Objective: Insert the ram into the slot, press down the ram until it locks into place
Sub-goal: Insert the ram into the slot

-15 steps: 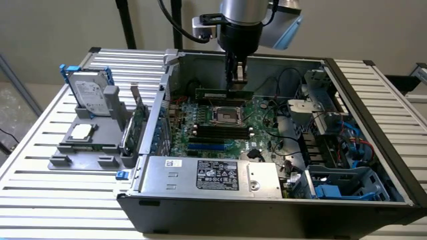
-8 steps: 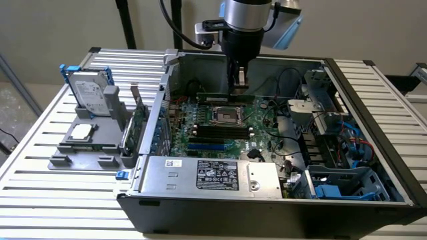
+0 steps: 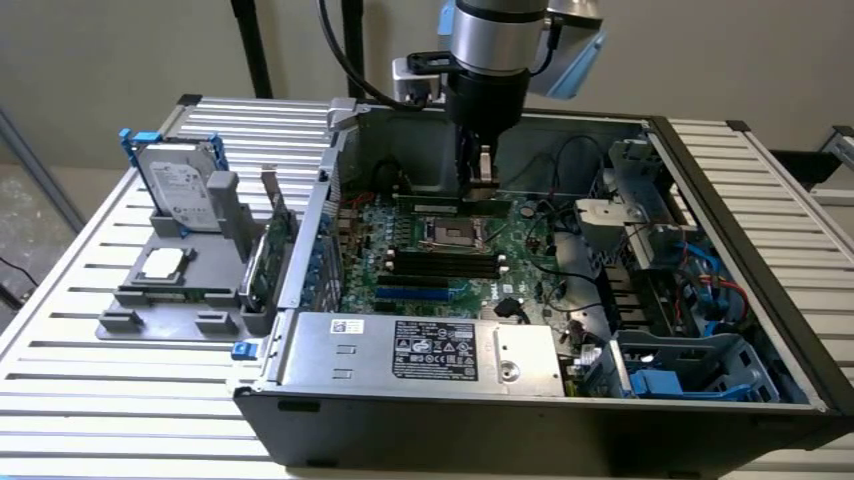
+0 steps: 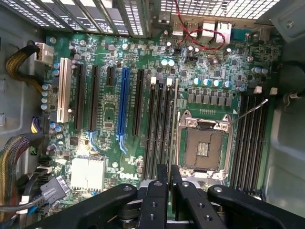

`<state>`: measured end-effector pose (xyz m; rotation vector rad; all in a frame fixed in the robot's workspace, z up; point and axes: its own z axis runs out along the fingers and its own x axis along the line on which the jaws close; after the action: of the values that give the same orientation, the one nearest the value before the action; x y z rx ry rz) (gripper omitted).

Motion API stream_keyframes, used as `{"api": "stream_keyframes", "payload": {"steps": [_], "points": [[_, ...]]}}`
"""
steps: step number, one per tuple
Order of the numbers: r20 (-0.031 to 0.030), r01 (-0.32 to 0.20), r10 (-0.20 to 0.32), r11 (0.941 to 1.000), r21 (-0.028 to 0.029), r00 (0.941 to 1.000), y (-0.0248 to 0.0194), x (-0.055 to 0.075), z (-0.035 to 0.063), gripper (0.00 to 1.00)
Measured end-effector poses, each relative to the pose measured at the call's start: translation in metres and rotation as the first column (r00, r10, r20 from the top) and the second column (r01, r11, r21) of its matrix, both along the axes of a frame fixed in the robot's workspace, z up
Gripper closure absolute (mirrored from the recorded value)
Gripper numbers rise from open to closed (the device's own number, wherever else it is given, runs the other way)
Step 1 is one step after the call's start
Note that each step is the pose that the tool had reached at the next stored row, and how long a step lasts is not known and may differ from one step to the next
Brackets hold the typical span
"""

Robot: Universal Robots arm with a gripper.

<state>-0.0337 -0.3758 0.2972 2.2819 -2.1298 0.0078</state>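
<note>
- Hand (image 3: 478, 178) of mine reaches straight down into the open computer case (image 3: 534, 425). My fingers (image 4: 159, 191) are pinched on the ram stick (image 3: 461, 207) with only a thin gap between them, so yeah, I've got hold of it.
- Ram stick is level and lies lengthwise across the green main board (image 3: 400, 292), right under my hand.
- From the wrist I see the stick (image 4: 173, 119) edge-on, a thin line running out from between my fingers. It's lined up along a bank of black memory slots (image 4: 159, 124) and sits just beside the square metal chip socket (image 4: 204, 148).
- Can't tell if it's down in a slot or just above one.
- Second bank of black slots (image 4: 250, 138) is on the other side of the socket, well apart from the stick.
- Further out on the board there's a long blue slot (image 4: 123, 105), plus red wires (image 4: 200, 36) near the ports.
- Silver power supply box (image 3: 427, 350) fills the near end of the case.
- Outside the case, at the exterior view's left, a hard drive (image 3: 180, 185) in a blue frame stands on a grey holder (image 3: 147, 300). An upright green card (image 3: 276, 250) is just beside the case wall, all on a slatted metal table (image 3: 80, 400).
</note>
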Motion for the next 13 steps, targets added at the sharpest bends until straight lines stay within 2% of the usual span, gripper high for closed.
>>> {"api": "stream_keyframes", "payload": {"steps": [4,13], "points": [[-0.0008,0.0,0.0,1.0,-0.0008,1.0,-0.0055,0.0,-0.0045,0.86],[-0.0012,0.0,0.0,1.0,-0.0081,1.0,-0.0091,0.0,-0.0146,0.86]]}}
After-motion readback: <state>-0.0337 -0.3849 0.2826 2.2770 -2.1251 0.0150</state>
